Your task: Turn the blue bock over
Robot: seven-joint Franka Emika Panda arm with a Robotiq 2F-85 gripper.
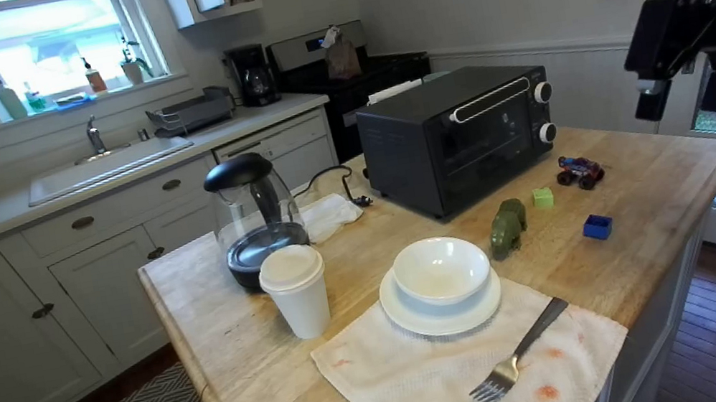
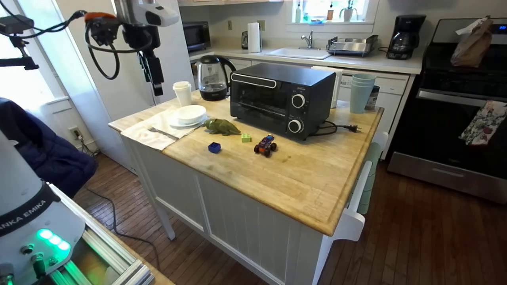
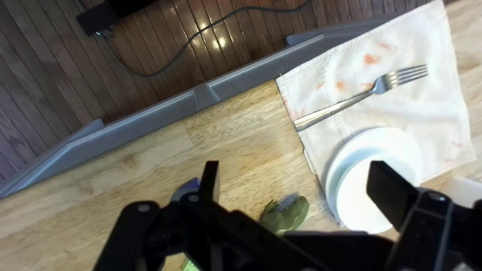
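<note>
Island (image 2: 293,174): blue block (image 2: 214,147) sits on top, gripper (image 1: 686,99) spread wide and empty

Sides as in an exterior view with the robot base (image 2: 33,221) near left. Island has a pale wood top and panelled sides. Black toaster oven (image 2: 269,99) stands toward its far side, knobs on the right. Cloth (image 2: 136,130) covers the left end, out to the near edge. Gripper hangs in the air on the left, well above the wood, jaws far apart, holding nothing. Kettle (image 2: 212,81) is far left, just left of the oven; lidded white cup (image 2: 183,95) left of the kettle. Plate (image 1: 449,319) rests on the cloth, bowl (image 1: 442,268) upright on the plate. Fork (image 1: 542,324) lies on the cloth too, nearer than the plate, handle end at the cloth's edge. Green toy animal (image 2: 222,126) is on the wood just right of the plate. Toy truck (image 2: 266,145) is further right, in front of the oven. Lime block (image 2: 246,137) sits between the two. Blue block: on bare wood toward the near edge, left of lime block, nearer than toy animal, apart from both. Upper face looks hollow. Wrist view has it partly hidden behind one finger (image 3: 209,175).
</note>
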